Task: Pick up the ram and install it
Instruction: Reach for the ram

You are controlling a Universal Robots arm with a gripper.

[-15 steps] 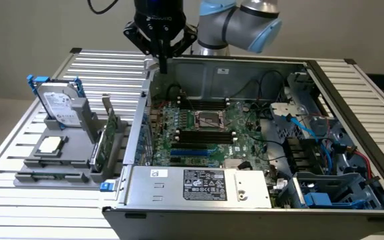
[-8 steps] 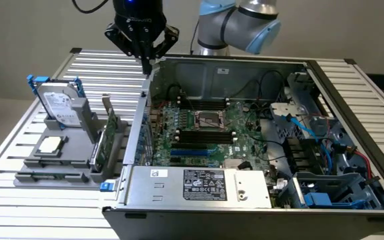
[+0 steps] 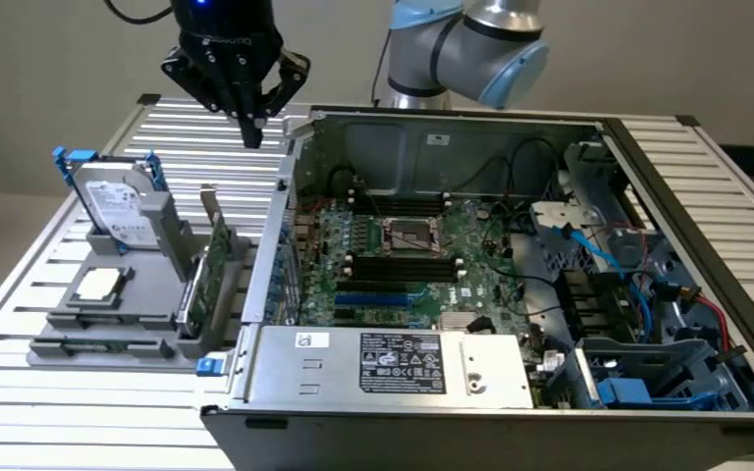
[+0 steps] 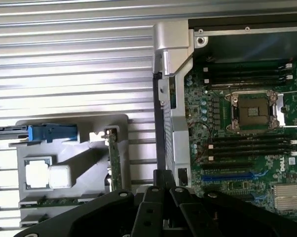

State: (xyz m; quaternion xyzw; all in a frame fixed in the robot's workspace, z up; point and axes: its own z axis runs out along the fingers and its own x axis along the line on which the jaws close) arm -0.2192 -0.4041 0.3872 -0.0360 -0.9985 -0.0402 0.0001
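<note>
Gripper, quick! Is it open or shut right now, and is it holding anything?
Gripper: shut, holding nothing.

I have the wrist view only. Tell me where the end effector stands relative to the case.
Observer: The end effector hangs in the air over the slatted table, just outside the case wall on the exterior view's left.
Operator: Report the ram.
Observer: The ram lies along the grey holder edge nearest the exterior camera, well below the end effector and untouched.
Operator: Name anything tall there.
Observer: A silver hard drive stands upright on that holder.
</note>
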